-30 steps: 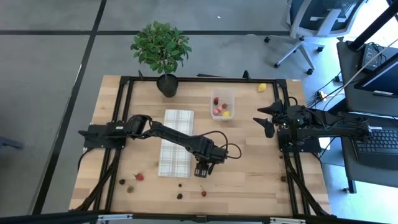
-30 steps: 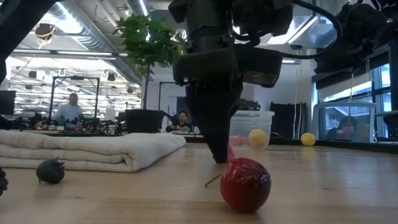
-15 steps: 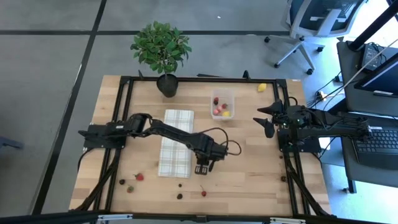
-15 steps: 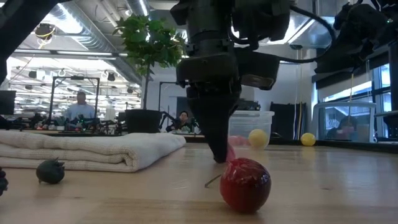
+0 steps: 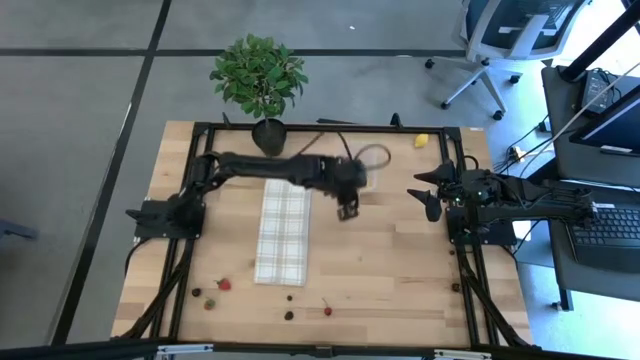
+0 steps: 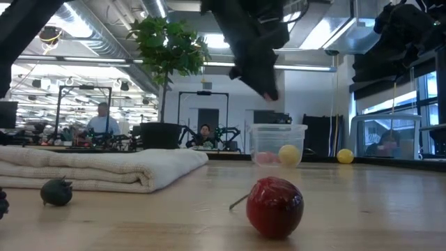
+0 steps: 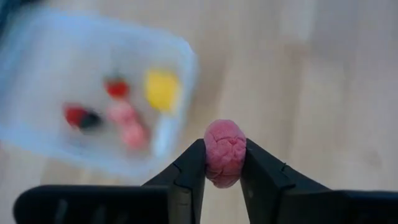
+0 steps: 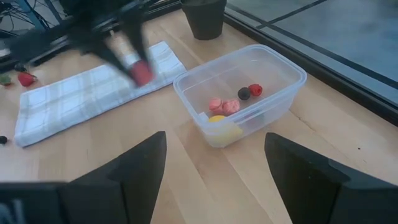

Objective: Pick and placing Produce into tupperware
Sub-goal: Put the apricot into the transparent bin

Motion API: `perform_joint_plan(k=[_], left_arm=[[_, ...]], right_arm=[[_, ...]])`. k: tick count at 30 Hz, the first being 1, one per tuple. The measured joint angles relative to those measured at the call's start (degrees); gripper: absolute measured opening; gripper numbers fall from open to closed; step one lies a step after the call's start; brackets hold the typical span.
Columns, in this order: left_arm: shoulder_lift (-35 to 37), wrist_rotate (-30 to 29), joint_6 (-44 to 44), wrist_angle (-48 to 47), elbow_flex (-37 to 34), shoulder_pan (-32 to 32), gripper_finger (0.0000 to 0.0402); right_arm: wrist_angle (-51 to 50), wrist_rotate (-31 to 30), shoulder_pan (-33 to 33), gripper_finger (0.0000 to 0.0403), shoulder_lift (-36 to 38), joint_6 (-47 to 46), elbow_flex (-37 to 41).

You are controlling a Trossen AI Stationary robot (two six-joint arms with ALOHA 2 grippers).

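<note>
Presently on the counter (image 5: pixel 400 250):

- Left gripper (image 7: pixel 224 163): raised above the wood, just beside the tupperware, between it and the checked cloth (image 5: pixel 283 229); jaws closed on one pink wrinkled piece (image 7: pixel 224 152), which is pinched between the two fingertips.
- Tupperware (image 8: pixel 242 93): clear, rectangular with rounded corners, standing near the potted plant (image 5: pixel 258 78) and beside the far end of the cloth. Contents: two pink pieces (image 8: pixel 222 105), two red pieces (image 8: pixel 255 89), one dark piece (image 8: pixel 244 93), one yellow piece (image 8: pixel 216 119).
- Loose produce, near edge of the counter: a red piece with a stem (image 6: pixel 274 205), a dark piece (image 5: pixel 288 314), a small dark speck (image 5: pixel 290 297); off the cloth's near corner, a red piece (image 5: pixel 224 284) and two dark ones (image 5: pixel 203 297).
- Yellow piece (image 5: pixel 421 141): alone at the far edge, well apart from the tupperware.
- Right gripper (image 5: pixel 428 190): resting at the right side of the counter, jaws spread wide and holding nothing.
- Background, low view: two people (image 6: pixel 102 124) seated at benches beyond the counter.
</note>
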State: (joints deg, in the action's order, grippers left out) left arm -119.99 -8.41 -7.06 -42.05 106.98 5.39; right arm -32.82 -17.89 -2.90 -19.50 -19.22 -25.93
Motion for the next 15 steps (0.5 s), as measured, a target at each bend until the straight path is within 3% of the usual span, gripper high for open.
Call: perform_joint_plan(k=[7, 11, 15], left_arm=[[-2.2, 0.2, -2.5, 11.3, 0.0, 7.1, 0.0071], [-3.4, 0.7, -5.4, 12.2, 0.0, 10.0, 0.0089], [-5.6, 5.5, -7.4, 11.8, 0.0, 11.4, 0.0109]], right_arm=[[0.1, 0.0, 0.0, 0.0273, 0.0, 0.0, 0.0], [0.2, 0.0, 0.0, 0.0273, 0.0, 0.0, 0.0], [0.2, 0.0, 0.0, 0.0273, 0.0, 0.1, 0.0]])
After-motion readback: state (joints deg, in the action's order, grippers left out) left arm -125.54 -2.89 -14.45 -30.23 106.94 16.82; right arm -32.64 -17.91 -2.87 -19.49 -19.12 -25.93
